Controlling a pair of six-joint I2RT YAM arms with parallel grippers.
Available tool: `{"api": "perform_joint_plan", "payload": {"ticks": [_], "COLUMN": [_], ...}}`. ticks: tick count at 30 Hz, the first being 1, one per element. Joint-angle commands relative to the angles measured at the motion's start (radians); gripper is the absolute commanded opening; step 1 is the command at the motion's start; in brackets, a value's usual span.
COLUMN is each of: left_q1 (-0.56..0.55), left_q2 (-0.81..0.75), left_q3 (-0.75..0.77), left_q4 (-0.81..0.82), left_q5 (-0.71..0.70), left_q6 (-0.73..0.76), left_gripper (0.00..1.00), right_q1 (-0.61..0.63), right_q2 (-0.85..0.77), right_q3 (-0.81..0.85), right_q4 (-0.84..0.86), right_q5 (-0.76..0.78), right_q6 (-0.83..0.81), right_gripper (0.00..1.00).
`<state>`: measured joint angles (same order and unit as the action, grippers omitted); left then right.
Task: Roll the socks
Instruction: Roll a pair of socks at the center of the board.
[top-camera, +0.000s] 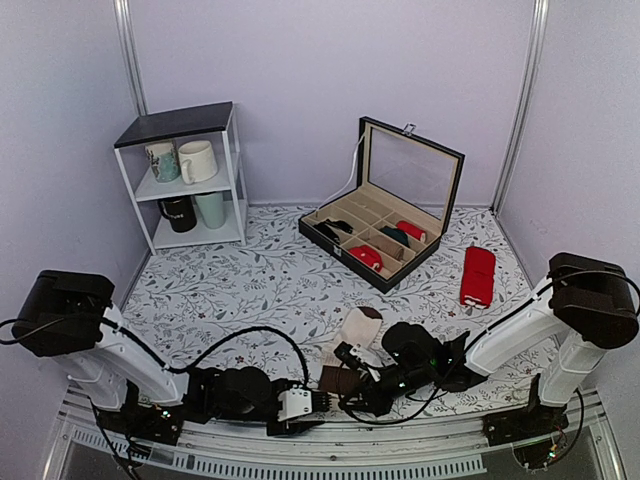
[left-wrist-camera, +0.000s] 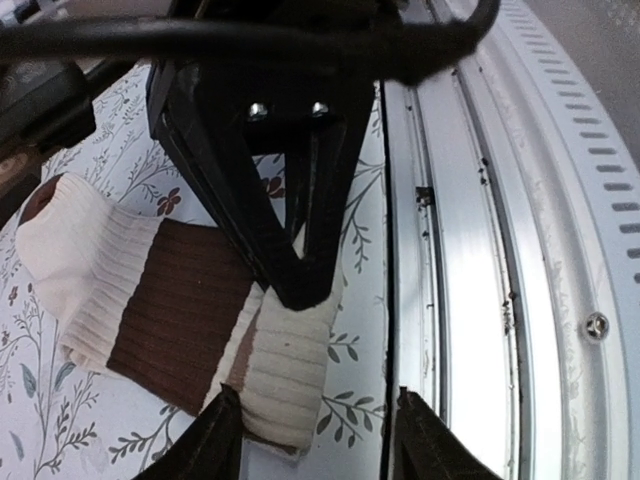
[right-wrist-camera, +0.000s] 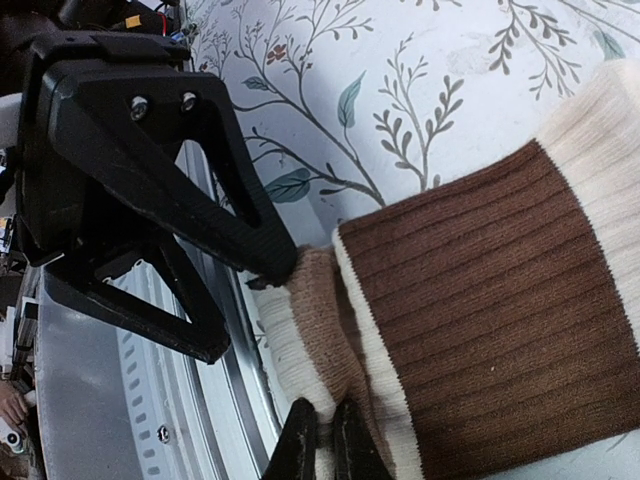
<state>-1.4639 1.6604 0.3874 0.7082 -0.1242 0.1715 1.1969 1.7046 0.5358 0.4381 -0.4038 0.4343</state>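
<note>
You have the socks (top-camera: 352, 345) lying at the near edge of the desk (top-camera: 250, 290), between your two arms, on the flowered cover just inside the metal rail (left-wrist-camera: 480, 250). From above, their far end lies flat, a cream foot with a dark brown toe. The rest runs back toward you through a wide dark brown band to a tan and cream end. Your right hand (right-wrist-camera: 325, 445) has its fingers pressed together on that near end. In its own wrist view the two tips sit side by side with the tan and cream fabric bunched against them. From the left wrist you see its black fingers coming to a point on the cream band. Your left hand (left-wrist-camera: 320, 445) stands apart, gripping nothing: its two fingers flank the cream end, one at the corner of the fabric, the other over the rail. In the right wrist view one of its fingertips touches the tan edge of the socks while the other hangs free over the rail. Farther back on the desk you have an open black box (top-camera: 385, 215) with red and dark bundles in its compartments, a red pair (top-camera: 477, 275) just right of it, and a white shelf (top-camera: 190, 180) of mugs at the far left.
</note>
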Motion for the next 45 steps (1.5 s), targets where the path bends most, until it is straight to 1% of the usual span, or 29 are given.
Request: {"api": "perform_joint_plan", "payload": {"ticks": [1, 3, 4, 10, 15, 16, 21, 27, 29, 30, 31, 32, 33, 34, 38, 45], "left_q1": [0.005, 0.008, 0.009, 0.020, 0.032, 0.035, 0.046, 0.050, 0.050, 0.050, 0.051, 0.049, 0.048, 0.048, 0.049, 0.059], "left_q2": [0.012, 0.012, 0.015, 0.034, 0.050, 0.049, 0.045, 0.069, 0.074, 0.075, 0.071, 0.063, 0.053, 0.042, 0.012, 0.024], "left_q3": [0.006, 0.004, 0.005, 0.008, 0.016, 0.016, 0.021, 0.035, 0.039, 0.039, 0.035, 0.026, 0.014, 0.002, -0.009, 0.019], "left_q4": [0.018, 0.027, 0.029, 0.051, 0.051, 0.050, 0.031, 0.024, 0.022, 0.023, 0.030, 0.048, 0.070, 0.086, 0.090, 0.068], "left_q5": [-0.014, -0.012, -0.012, -0.022, -0.016, -0.012, 0.016, 0.025, 0.026, 0.023, 0.023, 0.018, 0.016, 0.015, -0.006, 0.004], "left_q6": [-0.008, -0.008, -0.007, -0.006, -0.004, -0.004, -0.013, -0.023, -0.024, -0.024, -0.025, -0.025, -0.026, -0.025, -0.008, 0.014], "left_gripper": [0.50, 0.46, 0.46, 0.52, 0.51, 0.49, 0.29, 0.18, 0.08, 0.08, 0.15, 0.44, 0.61, 0.68, 0.72, 0.71], "right_q1": [0.006, 0.006, 0.006, 0.006, 0.007, 0.006, 0.006, 0.006, 0.006, 0.006, 0.006, 0.006, 0.006, 0.006, 0.007, 0.007], "right_q2": [0.067, 0.068, 0.069, 0.073, 0.073, 0.073, 0.073, 0.078, 0.079, 0.081, 0.080, 0.082, 0.082, 0.082, 0.083, 0.089], "right_q3": [-0.041, -0.040, -0.042, -0.045, -0.043, -0.043, -0.044, -0.045, -0.045, -0.046, -0.047, -0.049, -0.047, -0.049, -0.049, -0.045], "right_q4": [-0.199, -0.201, -0.200, -0.198, -0.196, -0.196, -0.193, -0.184, -0.181, -0.179, -0.179, -0.178, -0.178, -0.178, -0.175, -0.169], "right_q5": [0.003, 0.002, 0.002, -0.002, -0.007, -0.008, -0.013, -0.023, -0.026, -0.028, -0.028, -0.028, -0.027, -0.026, -0.027, -0.030], "right_q6": [0.006, 0.007, 0.006, 0.010, 0.014, 0.014, 0.012, 0.013, 0.013, 0.013, 0.014, 0.014, 0.014, 0.015, 0.014, 0.015], "right_gripper": [0.00, 0.00, 0.00, 0.00, 0.00, 0.00, 0.00, 0.00, 0.00, 0.00, 0.00, 0.00, 0.00, 0.00, 0.00, 0.00]}}
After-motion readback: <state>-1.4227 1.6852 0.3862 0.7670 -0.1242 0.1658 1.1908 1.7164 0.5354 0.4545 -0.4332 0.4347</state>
